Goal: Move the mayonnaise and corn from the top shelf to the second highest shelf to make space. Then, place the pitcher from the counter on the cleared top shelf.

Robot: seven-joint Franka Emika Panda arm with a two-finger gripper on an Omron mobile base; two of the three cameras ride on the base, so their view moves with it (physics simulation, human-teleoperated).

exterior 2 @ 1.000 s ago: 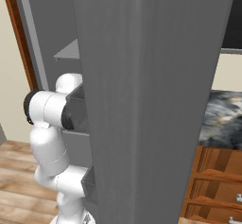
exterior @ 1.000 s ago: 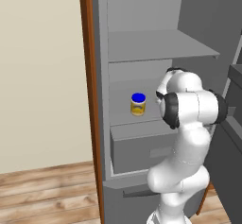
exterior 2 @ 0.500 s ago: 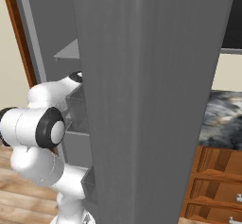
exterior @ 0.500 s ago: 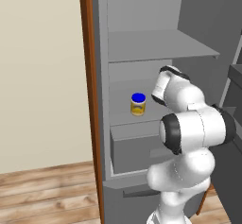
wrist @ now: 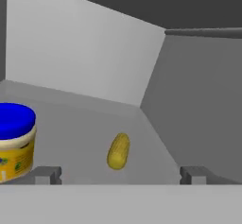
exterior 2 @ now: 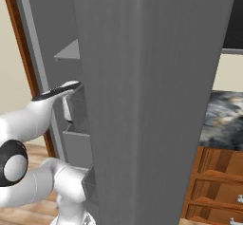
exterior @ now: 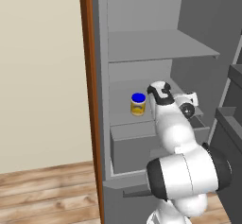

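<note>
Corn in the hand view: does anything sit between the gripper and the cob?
Nothing visible does. The corn lies on bare grey shelf ahead of the gripper, between its two fingertips and nearer the left one. The mayonnaise stands off to the left, apart from the corn and outside the path.

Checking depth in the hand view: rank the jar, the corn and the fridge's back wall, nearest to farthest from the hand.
1. Jar: at the left edge, beside the left fingertip.
2. Corn: centre, lying further in.
3. Back wall: behind both.

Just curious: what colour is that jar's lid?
Blue, on the mayonnaise; clearest in the hand view.
</note>
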